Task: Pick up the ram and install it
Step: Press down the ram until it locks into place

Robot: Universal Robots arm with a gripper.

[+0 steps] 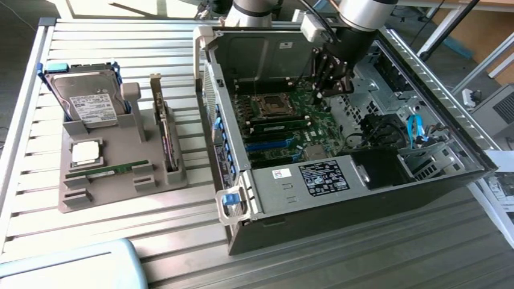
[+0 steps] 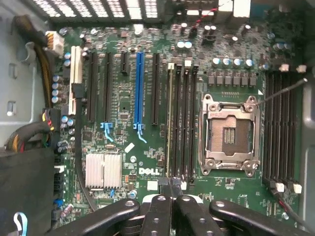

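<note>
"DELL" printed white on motherboard [image 2: 147, 170].

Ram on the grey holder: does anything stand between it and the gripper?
Yes. The gripper hangs inside the open computer case, over the motherboard. The ram lies outside on the holder, toward the exterior view's left. Between them stand the upright expansion card and the case's side wall.
</note>
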